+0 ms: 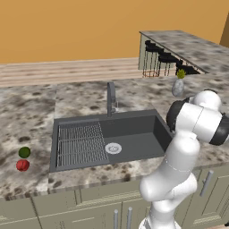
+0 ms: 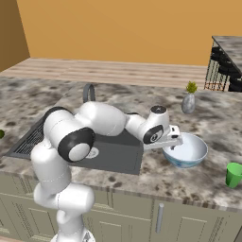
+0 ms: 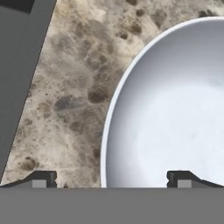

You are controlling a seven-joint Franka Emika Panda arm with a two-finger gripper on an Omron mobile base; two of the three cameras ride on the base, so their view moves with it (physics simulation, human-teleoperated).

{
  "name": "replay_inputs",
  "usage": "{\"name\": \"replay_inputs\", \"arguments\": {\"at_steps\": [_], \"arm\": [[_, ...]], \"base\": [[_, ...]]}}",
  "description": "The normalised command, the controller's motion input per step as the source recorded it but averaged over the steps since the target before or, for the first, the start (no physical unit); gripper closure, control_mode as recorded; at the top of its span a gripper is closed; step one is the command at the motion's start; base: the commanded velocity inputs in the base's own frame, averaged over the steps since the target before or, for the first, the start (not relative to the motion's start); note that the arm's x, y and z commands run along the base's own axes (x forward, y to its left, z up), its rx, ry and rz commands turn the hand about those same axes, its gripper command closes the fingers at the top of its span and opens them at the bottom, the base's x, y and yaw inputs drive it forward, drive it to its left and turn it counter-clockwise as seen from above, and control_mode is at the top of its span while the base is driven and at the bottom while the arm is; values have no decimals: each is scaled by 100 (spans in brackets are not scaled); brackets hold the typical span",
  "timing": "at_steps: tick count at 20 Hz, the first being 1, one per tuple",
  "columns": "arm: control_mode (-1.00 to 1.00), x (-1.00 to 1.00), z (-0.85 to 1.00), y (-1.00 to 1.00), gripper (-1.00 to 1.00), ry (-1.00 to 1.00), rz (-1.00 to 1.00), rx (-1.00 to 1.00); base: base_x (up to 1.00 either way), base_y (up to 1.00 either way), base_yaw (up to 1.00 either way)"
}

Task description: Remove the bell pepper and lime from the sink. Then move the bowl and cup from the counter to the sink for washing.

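Note:
The bowl (image 2: 189, 152), white inside and pale blue outside, stands on the counter (image 2: 156, 177) right of the sink (image 2: 111, 158). My gripper (image 2: 173, 146) is open and hangs low over the bowl's left rim. In the hand view the bowl (image 3: 175, 109) has its rim running between the fingertips (image 3: 43, 179), one over the counter (image 3: 65, 87) and one over the bowl's inside. The green cup (image 2: 233, 175) stands at the counter's front right. The lime (image 1: 24, 152) and the red bell pepper (image 1: 22, 165) lie on the counter left of the sink (image 1: 134, 143).
A dark faucet (image 1: 110, 98) rises behind the basin, which holds a ribbed wire rack (image 1: 80, 145) and a white drain (image 1: 113, 148). A grey vase with a plant (image 2: 188, 101) stands behind the bowl. A raised bar with stools (image 1: 165, 60) is far right.

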Motion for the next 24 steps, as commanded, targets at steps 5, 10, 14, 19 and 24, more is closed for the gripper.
{"name": "replay_inputs", "arguments": {"at_steps": [5, 10, 14, 19, 24], "arm": [[-100, 22, -11, -13, -100, 0, 0, 0], [-100, 10, -4, -12, -100, 0, 0, 0], [-100, 0, -6, 0, 100, 0, 0, 0], [-100, -4, -11, 0, 100, 0, 0, 0], [-100, -9, -2, 7, 100, -8, 5, 0]], "base": [[0, 0, 0], [0, 0, 0], [0, 0, 0], [0, 0, 0], [0, 0, 0]]}}
